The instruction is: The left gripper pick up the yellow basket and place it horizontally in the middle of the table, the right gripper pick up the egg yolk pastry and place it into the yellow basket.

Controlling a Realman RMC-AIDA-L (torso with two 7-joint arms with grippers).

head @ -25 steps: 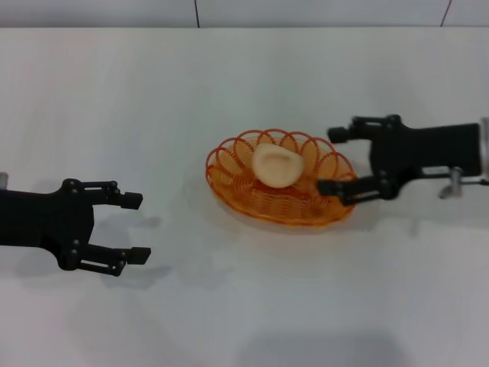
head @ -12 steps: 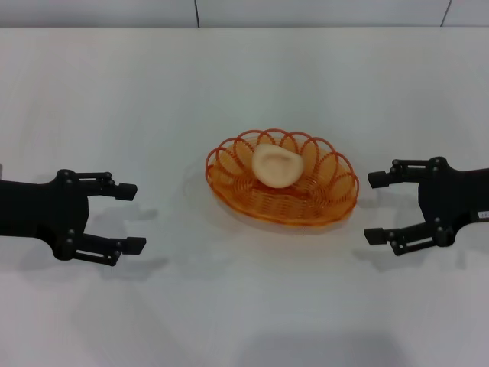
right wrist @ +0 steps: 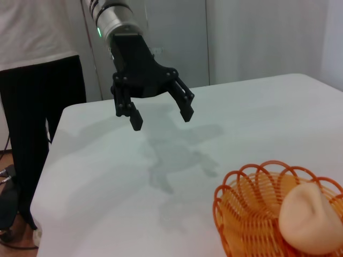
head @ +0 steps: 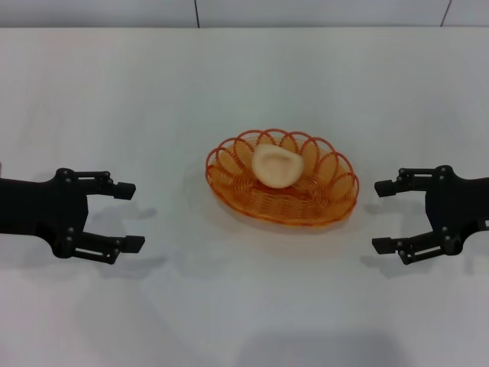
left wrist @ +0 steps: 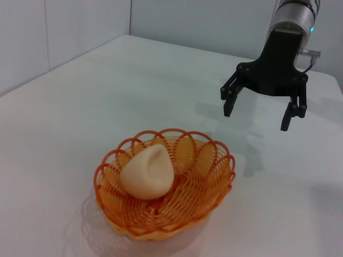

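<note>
Both of our black two-fingered claws stand clear of the work with fingers spread and nothing between them: the left gripper (head: 130, 217) low over the left side of the plain white table (head: 244, 84), the right gripper (head: 386, 216) at the right side, each well apart from the oval orange-yellow woven wire basket (head: 281, 177). That yellow basket sits flat near the middle of the table with its long axis running left to right, and the small round pale cream egg yolk pastry (head: 276, 166) lies inside it, toward the far side of the bowl, leaning on the looped wall. By the look of things, we judge both placements done. The basket seems light and springy, its open wire loops giving easy purchase; we would pinch the scalloped rim at one narrow end, where a finger can pass through a loop. The pastry looks soft and crumbly, with a dimpled top, so we would close gently across its widest part from above, squeezing only enough to lift.
</note>
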